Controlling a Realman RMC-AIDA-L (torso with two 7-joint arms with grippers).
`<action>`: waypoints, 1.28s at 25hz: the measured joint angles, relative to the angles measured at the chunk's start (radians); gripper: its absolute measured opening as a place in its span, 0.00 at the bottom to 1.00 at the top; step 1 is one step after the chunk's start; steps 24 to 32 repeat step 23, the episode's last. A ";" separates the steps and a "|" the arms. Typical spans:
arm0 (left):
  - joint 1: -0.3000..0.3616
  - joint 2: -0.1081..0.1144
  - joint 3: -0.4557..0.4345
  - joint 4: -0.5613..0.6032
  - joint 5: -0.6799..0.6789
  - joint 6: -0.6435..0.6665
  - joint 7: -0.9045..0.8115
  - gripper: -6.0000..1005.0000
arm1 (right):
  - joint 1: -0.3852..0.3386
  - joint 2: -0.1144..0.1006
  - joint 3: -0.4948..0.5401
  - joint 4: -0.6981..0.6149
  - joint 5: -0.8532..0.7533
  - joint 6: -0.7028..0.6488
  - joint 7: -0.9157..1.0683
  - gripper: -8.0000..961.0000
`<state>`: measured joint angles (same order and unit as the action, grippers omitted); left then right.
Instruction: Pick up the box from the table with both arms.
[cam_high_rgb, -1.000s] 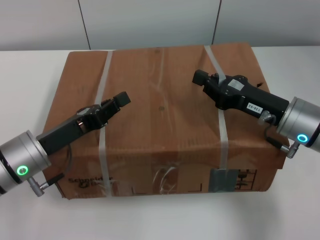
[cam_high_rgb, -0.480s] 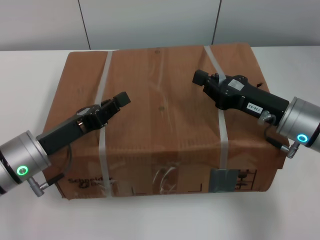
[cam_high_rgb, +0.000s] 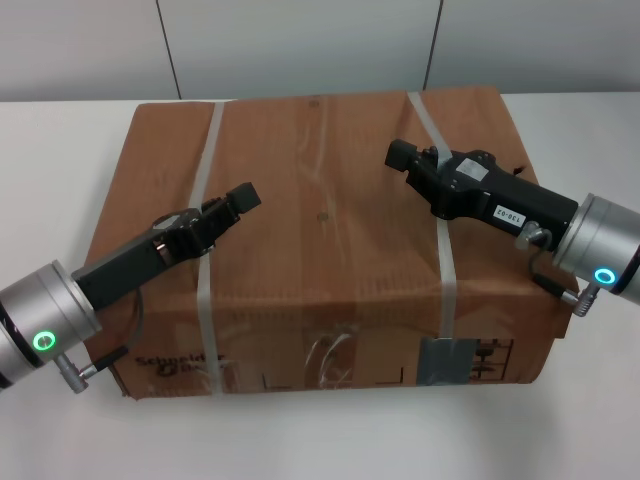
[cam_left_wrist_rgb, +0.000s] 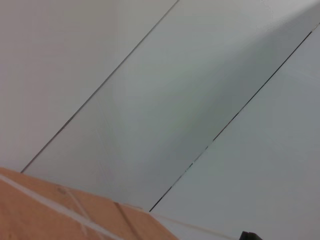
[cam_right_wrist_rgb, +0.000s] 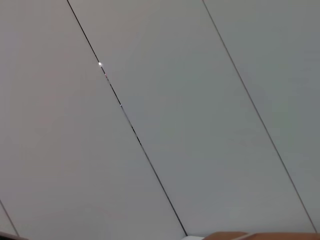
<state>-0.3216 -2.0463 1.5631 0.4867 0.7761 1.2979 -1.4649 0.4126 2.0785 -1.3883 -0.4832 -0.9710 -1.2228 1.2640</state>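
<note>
Brown cardboard, the box (cam_high_rgb: 325, 235) sat flat on the table (cam_high_rgb: 60, 150), long axis left to right, directly beneath both the left gripper (cam_high_rgb: 240, 198) and right gripper (cam_high_rgb: 402, 155), whose fingers were nearly closed.

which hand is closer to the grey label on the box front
Right. The right hand is above the box beside the strap running down to the grey label; the left hand is across the lid.
</note>
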 joint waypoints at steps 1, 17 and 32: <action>0.000 0.000 0.000 0.000 0.000 0.000 0.000 0.06 | 0.000 0.000 0.000 0.000 0.000 0.000 0.000 0.03; 0.000 0.000 0.000 -0.001 0.000 0.002 0.000 0.06 | 0.000 0.000 0.000 0.004 0.000 0.002 -0.011 0.03; 0.000 0.000 0.000 -0.003 0.000 0.002 0.001 0.06 | 0.000 0.000 0.000 0.006 0.000 0.002 -0.015 0.03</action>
